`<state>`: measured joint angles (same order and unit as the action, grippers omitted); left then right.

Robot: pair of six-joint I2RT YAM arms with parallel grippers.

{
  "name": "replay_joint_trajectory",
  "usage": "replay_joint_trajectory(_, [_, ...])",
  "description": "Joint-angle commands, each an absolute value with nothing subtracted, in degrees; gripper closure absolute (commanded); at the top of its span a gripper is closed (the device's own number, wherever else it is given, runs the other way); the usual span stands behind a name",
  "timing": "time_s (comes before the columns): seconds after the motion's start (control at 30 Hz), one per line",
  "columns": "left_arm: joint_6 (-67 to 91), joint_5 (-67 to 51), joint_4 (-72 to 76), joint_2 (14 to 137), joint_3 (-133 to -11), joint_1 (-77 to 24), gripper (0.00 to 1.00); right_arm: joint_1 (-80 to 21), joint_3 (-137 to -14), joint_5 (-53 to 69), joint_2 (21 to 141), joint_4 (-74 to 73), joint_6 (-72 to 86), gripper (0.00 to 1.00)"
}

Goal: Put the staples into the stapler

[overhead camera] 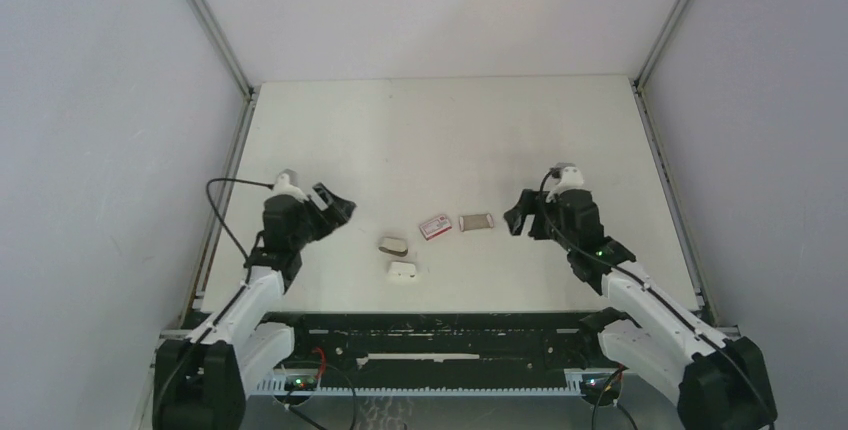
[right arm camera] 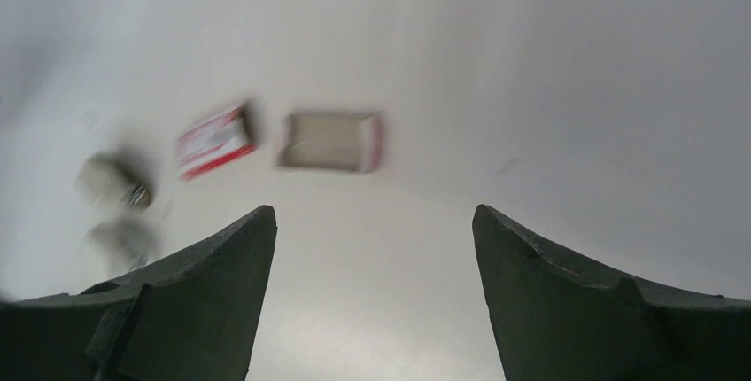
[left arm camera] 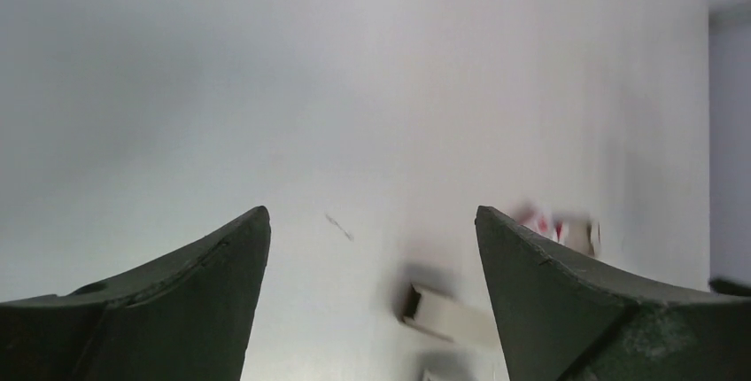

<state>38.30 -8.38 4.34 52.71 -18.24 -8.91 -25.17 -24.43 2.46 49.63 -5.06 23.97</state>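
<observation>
table [overhead camera: 450,130]: white; all parts lie between the two arms.
left gripper [overhead camera: 336,208]: wide open, empty; nearer the stapler.
right gripper [overhead camera: 516,218]: wide open, empty; nearer the staples.
stapler [overhead camera: 402,271]: white, with tan piece [overhead camera: 393,246] just behind it; cannot tell if they are joined.
staples [overhead camera: 477,221]: grey block just left of right gripper, long axis left-right.
box [overhead camera: 434,225]: just left of staples, between them and stapler.

— What's lying on the desk [overhead camera: 450,130] on your feed?

— I count four small things mid-desk. A red-and-white box [overhead camera: 434,225] sits just beside a grey tray [overhead camera: 477,221]. Left of those, toward the near edge, I see a tan piece [overhead camera: 392,246], with a white piece [overhead camera: 402,271] close below it.
</observation>
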Motion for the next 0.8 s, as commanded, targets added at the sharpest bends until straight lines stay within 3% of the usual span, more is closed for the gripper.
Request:
replay_joint_trajectory(0.0, [35.66,-8.92,12.06,52.27,-22.21,4.56,0.1,-13.51,-25.81,-3.78,51.83,0.21,23.66,0.2])
replay_joint_trajectory(0.13, [33.97,2.4,12.91,47.75,-19.44,14.42,0.06,-5.04,-22.81,-8.1,49.11,4.67,20.87,0.2])
replay_joint_trajectory(0.27, [27.82,15.1,17.54,44.46,-14.29,15.06,0.05,-3.26,-16.23,-14.62,47.09,15.14,16.58,0.2])
replay_joint_trajectory(0.53, [14.22,20.69,41.2,50.32,-6.84,8.99,0.04,-2.89,-11.43,-14.35,56.26,32.89,11.66,0.2])
replay_joint_trajectory(0.77, [13.78,27.59,45.43,53.18,-6.64,6.31,0.04,-2.84,-13.28,-13.69,61.89,36.7,10.5,0.19])
